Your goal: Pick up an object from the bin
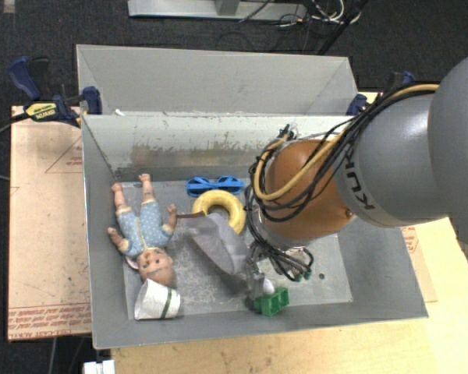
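Reaching into grey bin [210,142] from right of frame, gripper [257,280] down just above small green piece [267,303] at lower centre, by front wall.
Cannot tell claw open or closed: tip hidden under orange cover [296,197] and cables [293,265]. Top of green piece masked, shape unclear; grey lump [217,252] just left also hard to identify.

The one camera sits above the grey metal bin [218,142] and looks down at it, tilted somewhat from the near side, so the far wall's inner face shows. It is near enough that the bin takes up most of the view, with the arm [421,162] entering from the right.
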You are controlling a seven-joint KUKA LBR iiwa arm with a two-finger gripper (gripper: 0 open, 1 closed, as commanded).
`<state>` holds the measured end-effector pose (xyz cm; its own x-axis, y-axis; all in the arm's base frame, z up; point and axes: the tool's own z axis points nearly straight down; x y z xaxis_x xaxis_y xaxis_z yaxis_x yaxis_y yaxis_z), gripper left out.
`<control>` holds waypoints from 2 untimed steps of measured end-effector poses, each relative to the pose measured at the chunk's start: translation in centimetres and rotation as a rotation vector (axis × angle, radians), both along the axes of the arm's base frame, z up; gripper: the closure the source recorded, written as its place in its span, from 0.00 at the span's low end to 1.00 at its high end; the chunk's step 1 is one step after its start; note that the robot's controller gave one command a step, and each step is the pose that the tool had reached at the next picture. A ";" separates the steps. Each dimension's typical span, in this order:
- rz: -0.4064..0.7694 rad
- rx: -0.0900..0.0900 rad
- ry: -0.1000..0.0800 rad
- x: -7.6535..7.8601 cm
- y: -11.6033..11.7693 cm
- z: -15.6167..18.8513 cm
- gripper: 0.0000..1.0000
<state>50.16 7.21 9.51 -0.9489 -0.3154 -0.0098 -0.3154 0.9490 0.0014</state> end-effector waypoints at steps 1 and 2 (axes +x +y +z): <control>0.000 0.000 0.000 0.0 0.0 0.5 1.00; 0.000 -0.001 0.006 -0.1 0.0 1.1 1.00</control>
<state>50.03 7.22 10.60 -0.9491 -0.3150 -0.0041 -0.3150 0.9491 0.0028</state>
